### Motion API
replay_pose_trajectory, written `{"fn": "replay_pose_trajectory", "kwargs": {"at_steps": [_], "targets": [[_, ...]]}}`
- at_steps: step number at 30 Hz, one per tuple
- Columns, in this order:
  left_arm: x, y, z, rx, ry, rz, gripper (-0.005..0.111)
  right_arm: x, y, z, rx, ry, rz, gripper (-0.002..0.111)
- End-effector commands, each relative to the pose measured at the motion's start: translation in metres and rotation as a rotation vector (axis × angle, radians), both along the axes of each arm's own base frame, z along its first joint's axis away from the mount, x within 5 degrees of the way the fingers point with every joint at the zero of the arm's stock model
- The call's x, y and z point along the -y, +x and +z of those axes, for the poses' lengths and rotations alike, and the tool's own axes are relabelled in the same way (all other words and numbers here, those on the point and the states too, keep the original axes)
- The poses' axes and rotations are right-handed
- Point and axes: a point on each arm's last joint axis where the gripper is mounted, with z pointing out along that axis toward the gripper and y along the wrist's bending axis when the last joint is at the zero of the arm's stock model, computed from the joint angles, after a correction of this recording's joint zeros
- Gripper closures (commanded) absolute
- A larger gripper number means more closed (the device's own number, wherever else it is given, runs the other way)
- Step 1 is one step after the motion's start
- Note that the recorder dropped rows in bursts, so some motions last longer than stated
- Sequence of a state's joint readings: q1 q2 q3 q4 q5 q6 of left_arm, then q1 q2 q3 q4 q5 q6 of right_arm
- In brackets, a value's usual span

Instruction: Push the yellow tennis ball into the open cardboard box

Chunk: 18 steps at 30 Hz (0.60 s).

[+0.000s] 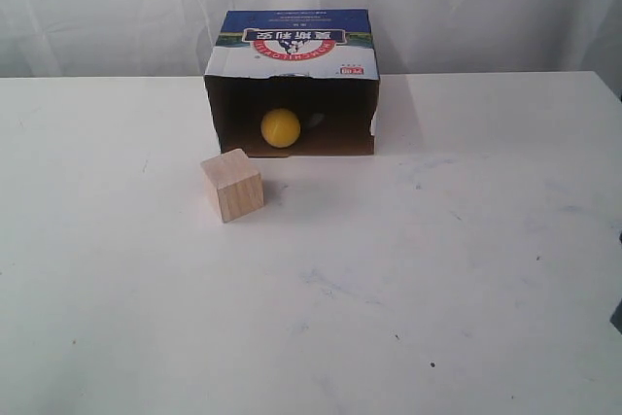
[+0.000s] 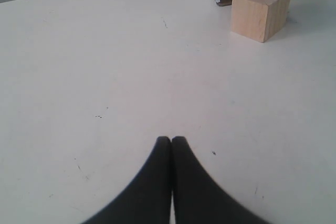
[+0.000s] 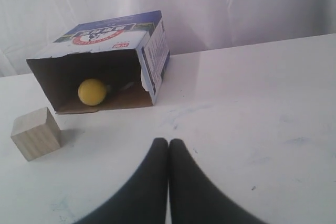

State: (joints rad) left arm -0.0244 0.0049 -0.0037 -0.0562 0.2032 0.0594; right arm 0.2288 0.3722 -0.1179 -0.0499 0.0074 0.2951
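On the white desk (image 1: 408, 289), close to the middle of the edge by the white curtain (image 1: 97, 7): a brown cardboard box (image 1: 292, 46) with a blue, white and red printed panel on top (Chinese characters upside down in the exterior view). Lying on its side, open mouth turned toward the opposite, near edge.

Inside that dark mouth, on the box's brown floor and left of its middle: a small mustard-yellow tennis ball (image 1: 280, 127), wholly within the opening, just behind the front lip. Just beside the ball, deeper in: a small dark shape (image 1: 313, 121), too dim to identify.

Out on the bare desk, in front of the box's left front corner and closer to the near edge: a pale wooden cube (image 1: 232, 185). Turned a little askew, apart from the box, not touching the ball.

Left gripper (image 2: 171, 140): black fingers pressed together, tips meeting, holding nothing. Over bare desk on the left-edge side, well short of the cube.

Right gripper (image 3: 168, 141): black fingers likewise closed against each other and empty. Over bare desk on the right-edge side, facing the box mouth, well apart from box and ball.

Toward the right edge and the near edge: faint bluish smudges (image 1: 437, 164) and a few dark specks (image 1: 432, 365) on the desktop.
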Motion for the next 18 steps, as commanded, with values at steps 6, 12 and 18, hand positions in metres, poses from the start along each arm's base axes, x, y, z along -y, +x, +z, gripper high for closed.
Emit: {"fn": "replay_pose_trajectory", "kwargs": {"at_steps": [6, 12, 18], "targets": [[0.000, 0.000, -0.001, 0.002, -0.006, 0.005, 0.107, 0.006, -0.018, -0.016, 0.092, 0.014, -0.030, 0.108], [0.000, 0.000, -0.001, 0.002, -0.006, 0.005, 0.107, 0.008, -0.025, -0.020, 0.138, 0.024, -0.031, 0.108], [0.000, 0.000, -0.001, 0.002, -0.006, 0.005, 0.107, 0.010, -0.031, -0.030, 0.061, 0.007, -0.038, 0.108]]}}
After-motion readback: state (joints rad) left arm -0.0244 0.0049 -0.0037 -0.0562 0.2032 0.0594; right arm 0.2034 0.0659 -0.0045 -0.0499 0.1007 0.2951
